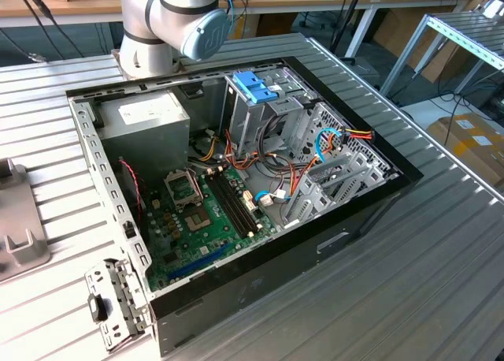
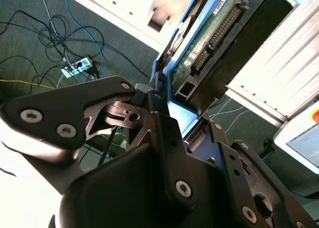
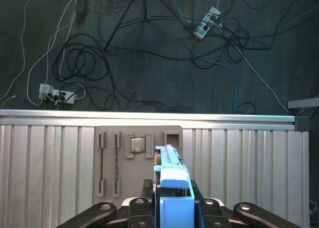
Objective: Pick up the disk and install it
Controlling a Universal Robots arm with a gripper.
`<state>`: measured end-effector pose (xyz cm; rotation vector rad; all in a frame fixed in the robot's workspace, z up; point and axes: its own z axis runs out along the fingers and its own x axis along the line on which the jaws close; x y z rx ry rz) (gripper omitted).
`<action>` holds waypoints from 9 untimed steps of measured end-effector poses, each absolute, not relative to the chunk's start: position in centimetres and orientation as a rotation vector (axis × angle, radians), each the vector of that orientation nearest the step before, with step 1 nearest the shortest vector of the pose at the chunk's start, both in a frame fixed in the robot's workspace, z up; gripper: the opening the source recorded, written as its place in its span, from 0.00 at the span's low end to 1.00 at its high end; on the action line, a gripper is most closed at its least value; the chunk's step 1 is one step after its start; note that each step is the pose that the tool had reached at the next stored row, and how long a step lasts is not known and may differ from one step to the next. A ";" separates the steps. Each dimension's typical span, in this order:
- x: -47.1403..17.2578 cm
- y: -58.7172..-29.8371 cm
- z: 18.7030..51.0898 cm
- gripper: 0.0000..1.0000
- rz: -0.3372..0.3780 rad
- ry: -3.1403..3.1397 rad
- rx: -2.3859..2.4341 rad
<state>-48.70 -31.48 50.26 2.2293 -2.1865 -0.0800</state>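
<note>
Disk (image 3: 174,180) in hand: the gripper (image 3: 173,204) has its black fingers (image 3: 149,198) pressed against the light blue carrier rails, one on each side, with no gap showing. In the second wrist view the green circuit-board face of the drive is exposed beside a finger. Grip judged firm but narrow, on plastic rather than metal. The drive hangs in the air over the slatted table (image 3: 50,158), above a grey fixture plate (image 3: 134,173) that carries a processor chip (image 3: 137,145). It is well apart from the computer case (image 1: 260,286).

Risks, as judged:
- The rails are smooth plastic, so a slip or twist in the fingers is possible, and a skewed drive would jam at the mouth of a bay.
- The exposed board face could scrape on sheet-metal edges.
- A drop here would land on the fixture plate or the chip.

Surroundings, exterior view:
- Arm base (image 1: 169,22) at 11 o'clock of the case.
- Taking the motherboard (image 1: 205,215) as centre:
  - power supply (image 1: 146,117) at 11 o'clock
  - drive cage (image 1: 260,120) with blue bracket (image 1: 256,85) at 1 o'clock
  - loose cables (image 1: 335,140) at 2 o'clock
- The cables lie close about the cage and the grey brackets beside it, so they are likeliest to snag or block.
- A loose metal bracket (image 1: 118,298) lies on the table at 7 o'clock, just beside the case corner.
- Floor cables (image 3: 79,63) lie beyond the table edge, out of the way.
</note>
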 end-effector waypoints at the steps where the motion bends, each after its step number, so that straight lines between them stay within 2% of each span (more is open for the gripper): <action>1: -48.7 -31.5 50.3 0.37 -0.080 -2.187 2.229; 9: -48.4 -31.5 50.3 0.37 -0.080 -2.186 2.229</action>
